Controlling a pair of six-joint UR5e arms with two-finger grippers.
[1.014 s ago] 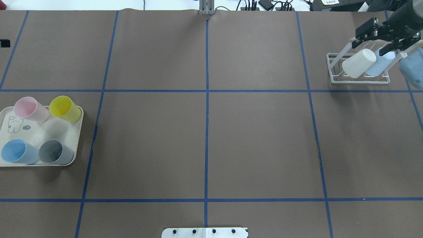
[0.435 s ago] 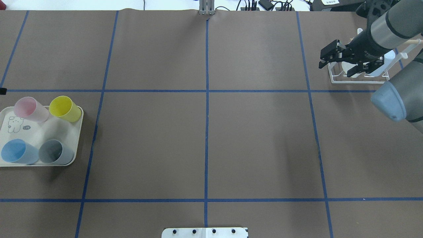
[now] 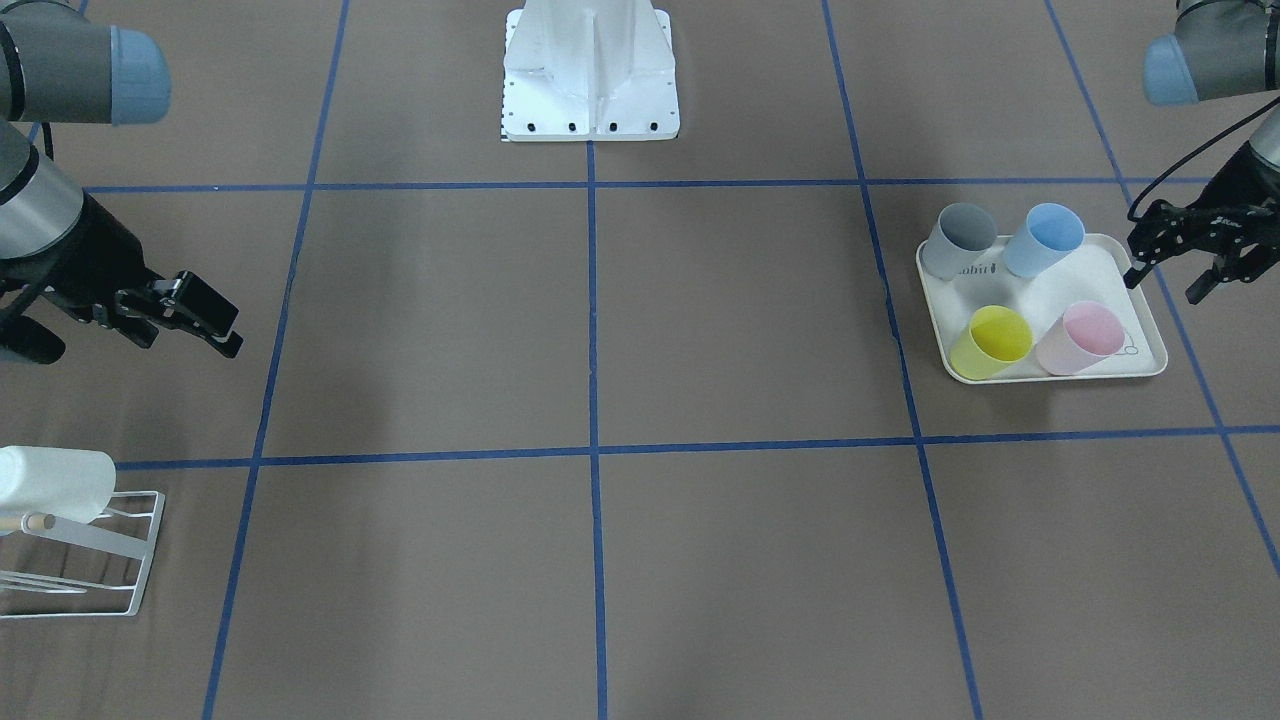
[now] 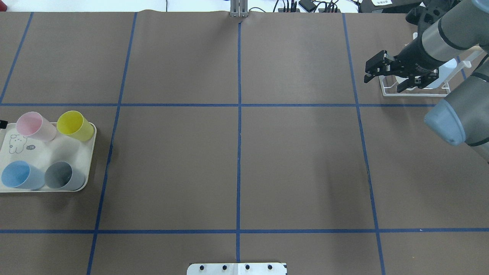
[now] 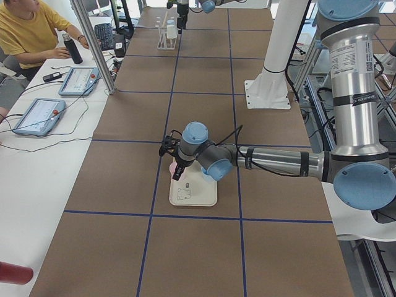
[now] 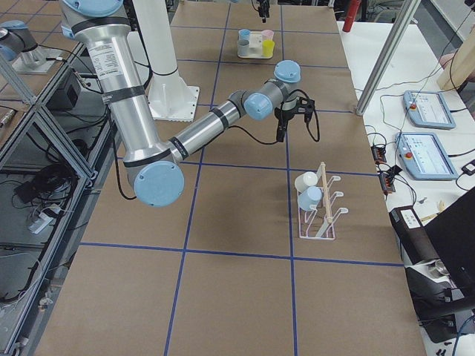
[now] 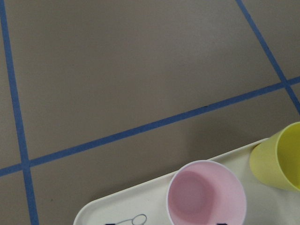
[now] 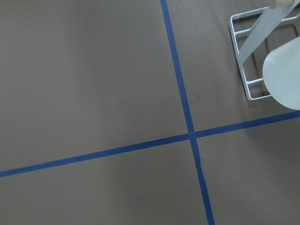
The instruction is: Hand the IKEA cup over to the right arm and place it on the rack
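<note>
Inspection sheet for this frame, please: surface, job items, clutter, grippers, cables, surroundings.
Surface: brown table with a blue tape grid.
Job's things: rack holds a white cup and a pale blue cup; tray carries a pink cup, yellow cup, blue cup and grey cup, open ends up.
Clutter: nothing seen.
Grippers: right gripper open, empty, apart from the rack; left gripper open, empty, hovering by the tray near the pink cup.
Cables: black cable along the left wrist; plugged cables at the far edge.
Surroundings: person at a side table with control tablets.
</note>
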